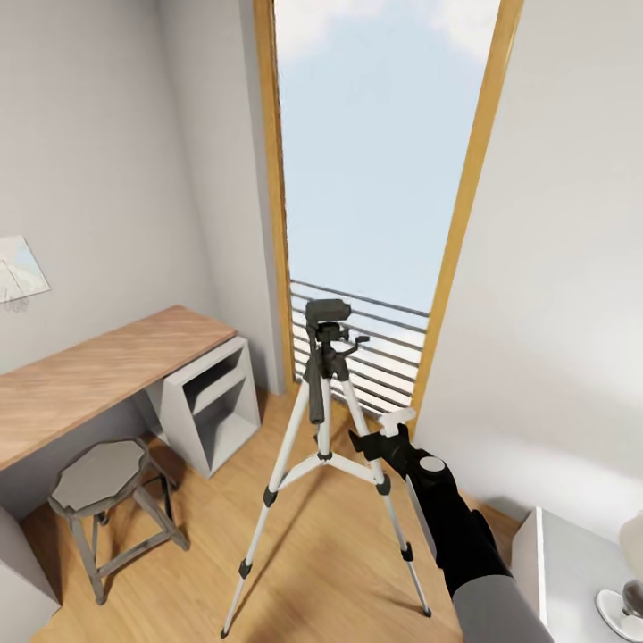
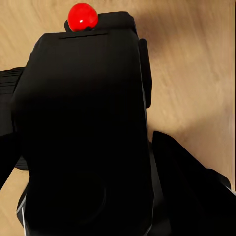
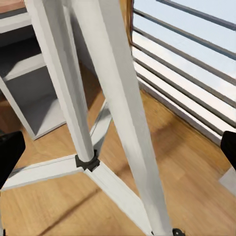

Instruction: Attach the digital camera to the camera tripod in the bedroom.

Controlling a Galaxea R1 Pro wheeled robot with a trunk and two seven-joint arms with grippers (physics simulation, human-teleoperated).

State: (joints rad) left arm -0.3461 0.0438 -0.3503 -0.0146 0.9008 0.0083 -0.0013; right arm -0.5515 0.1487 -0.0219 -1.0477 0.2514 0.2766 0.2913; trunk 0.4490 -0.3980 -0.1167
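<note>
The camera tripod (image 1: 322,393) stands on the wood floor in front of a tall window, its black head (image 1: 327,313) on top with the handle hanging down. My right gripper (image 1: 375,433) is beside its right leg at spreader height. In the right wrist view the right gripper (image 3: 118,152) is open, its dark fingertips (image 3: 10,155) at the picture's edges and the silver legs (image 3: 73,98) close in front. In the left wrist view the black digital camera (image 2: 83,128) with its red dot (image 2: 81,16) sits between the left gripper's dark fingers (image 2: 191,191), above the floor.
A wooden desk (image 1: 89,375) runs along the left wall with a grey stool (image 1: 98,478) and a white shelf unit (image 1: 210,402) beneath it. Balcony railing bars (image 1: 384,344) cross the window foot. A white table (image 1: 572,563) with a lamp base sits at the lower right.
</note>
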